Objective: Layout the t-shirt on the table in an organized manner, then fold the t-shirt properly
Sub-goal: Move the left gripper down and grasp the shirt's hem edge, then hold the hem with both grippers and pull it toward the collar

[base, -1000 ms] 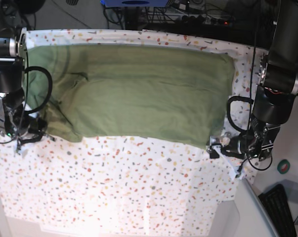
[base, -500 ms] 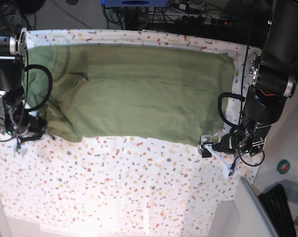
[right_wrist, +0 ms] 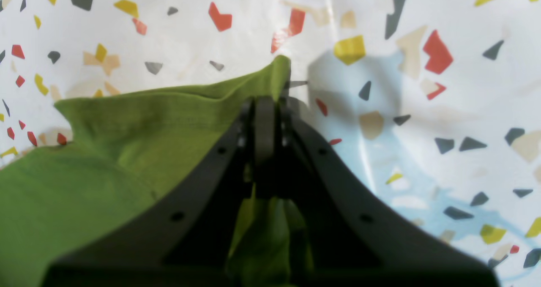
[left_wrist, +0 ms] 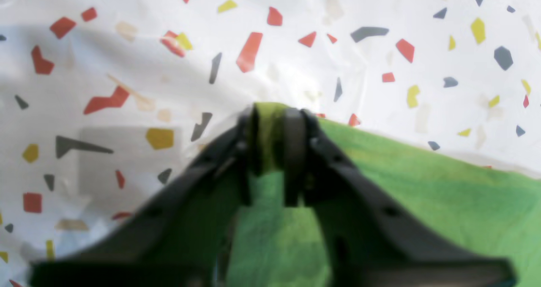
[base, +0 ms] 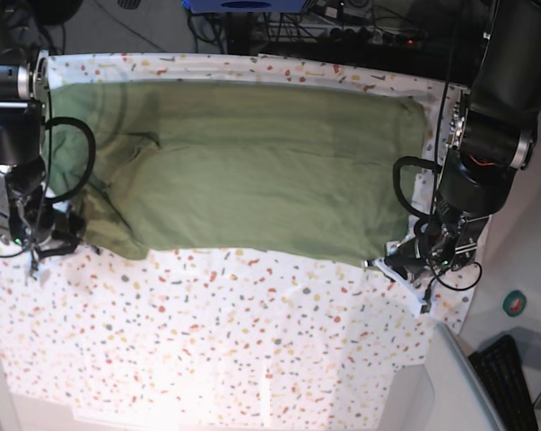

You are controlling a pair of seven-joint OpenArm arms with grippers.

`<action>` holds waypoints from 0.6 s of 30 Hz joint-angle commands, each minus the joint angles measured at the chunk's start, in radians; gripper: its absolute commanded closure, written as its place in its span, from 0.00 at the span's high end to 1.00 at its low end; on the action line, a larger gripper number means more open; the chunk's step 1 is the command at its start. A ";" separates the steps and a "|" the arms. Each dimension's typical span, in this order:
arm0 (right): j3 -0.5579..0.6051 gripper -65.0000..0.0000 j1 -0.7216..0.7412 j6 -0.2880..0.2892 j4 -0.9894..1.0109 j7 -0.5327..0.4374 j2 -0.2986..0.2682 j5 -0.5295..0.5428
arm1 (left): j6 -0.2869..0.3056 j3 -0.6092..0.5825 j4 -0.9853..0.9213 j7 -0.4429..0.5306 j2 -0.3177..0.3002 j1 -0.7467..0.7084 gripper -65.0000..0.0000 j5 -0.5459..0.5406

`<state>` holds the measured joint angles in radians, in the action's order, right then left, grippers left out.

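Note:
The olive-green t-shirt [base: 252,171] lies spread across the far half of the speckled table [base: 234,341]. My left gripper [base: 382,263] sits at the shirt's near right corner. In the left wrist view this left gripper [left_wrist: 274,122] is shut on a pinch of t-shirt [left_wrist: 422,194] fabric. My right gripper [base: 73,241] sits at the shirt's near left corner. Seen from the right wrist, the right gripper [right_wrist: 266,103] is shut on the t-shirt [right_wrist: 127,151] edge, with a point of cloth sticking up past the tips.
Both arms stand at the table's left and right sides, with looped cables [base: 77,162] hanging near the shirt. A pale bin rim [base: 449,377] sits at the near right, and a green tape roll [base: 516,303] lies off the table.
My left gripper slid in toward the shirt's near right corner and closed on the fabric. The right arm has not moved.

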<state>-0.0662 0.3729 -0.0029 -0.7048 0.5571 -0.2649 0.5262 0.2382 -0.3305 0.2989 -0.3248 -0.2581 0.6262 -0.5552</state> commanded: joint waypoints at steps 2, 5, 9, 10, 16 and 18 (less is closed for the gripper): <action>-0.001 0.00 0.025 0.004 -0.013 -0.067 -0.014 0.001 | 0.023 0.001 0.043 -0.073 0.006 -0.006 0.00 0.002; -0.001 0.00 0.024 0.005 -0.013 -0.119 -0.018 0.001 | 0.022 0.004 0.124 -0.092 -0.020 -0.006 0.00 -0.003; 0.001 0.00 0.027 0.024 -0.013 -0.182 -0.021 -0.001 | 0.022 0.004 0.225 -0.159 -0.037 -0.006 0.00 -0.003; 0.001 0.00 0.027 0.053 -0.013 -0.199 -0.021 -0.002 | 0.022 0.004 0.245 -0.173 -0.037 -0.006 0.00 -0.003; 0.003 0.00 0.028 0.188 -0.011 -0.291 -0.023 -0.041 | 0.022 0.006 0.286 -0.195 -0.050 -0.030 0.00 -0.004; 0.001 0.00 0.036 0.194 -0.011 -0.322 -0.020 -0.140 | 0.022 0.006 0.313 -0.196 -0.051 -0.045 0.00 -0.004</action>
<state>-0.0631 0.3744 0.1825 -0.7021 0.2630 -0.2707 0.3679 0.2592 -0.3283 0.5934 -0.5369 -0.3000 0.5446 -0.5507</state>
